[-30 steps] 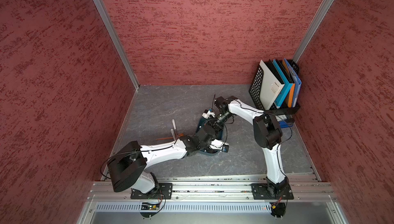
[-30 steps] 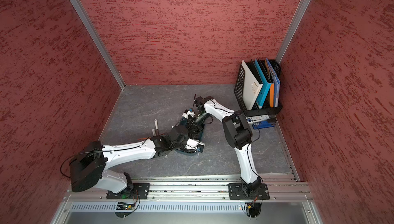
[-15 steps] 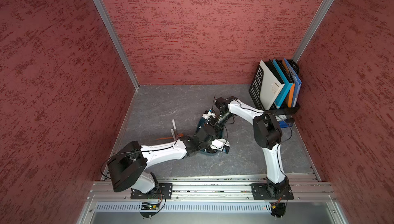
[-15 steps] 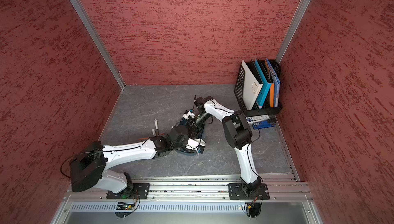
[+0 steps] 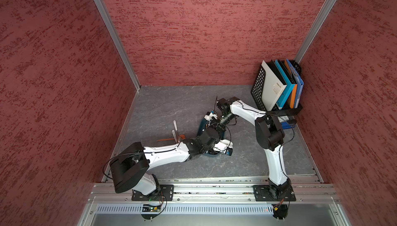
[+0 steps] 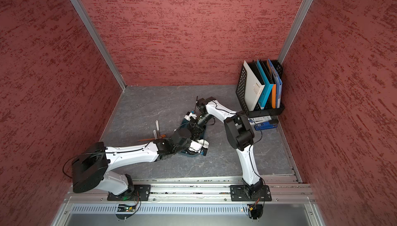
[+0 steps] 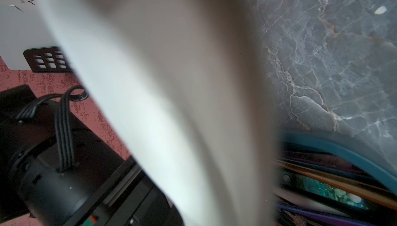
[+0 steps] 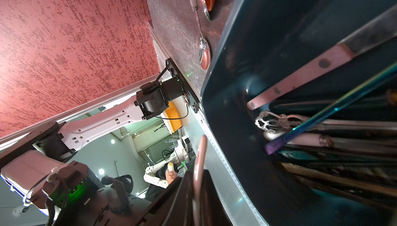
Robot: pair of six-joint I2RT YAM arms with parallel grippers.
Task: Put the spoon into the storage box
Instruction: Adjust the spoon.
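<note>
The storage box is a dark teal tray in the middle of the floor, mostly covered by both arms in both top views. My right gripper hangs at the box's rim with a pink spoon handle between its dark fingers. The fingers stand close on both sides, and I cannot see whether they press on it. My left gripper reaches in beside the right gripper. In the left wrist view a blurred white shape hides the left gripper's jaws, but the box rim and utensils inside the box show.
Several utensils lie inside the box. Two white-handled spoons and an orange one lie on the floor left of it. A black mesh rack with folders stands at the back right, with a blue stapler in front.
No clear movement shows in the top views. Both arms keep their places over the storage box.
</note>
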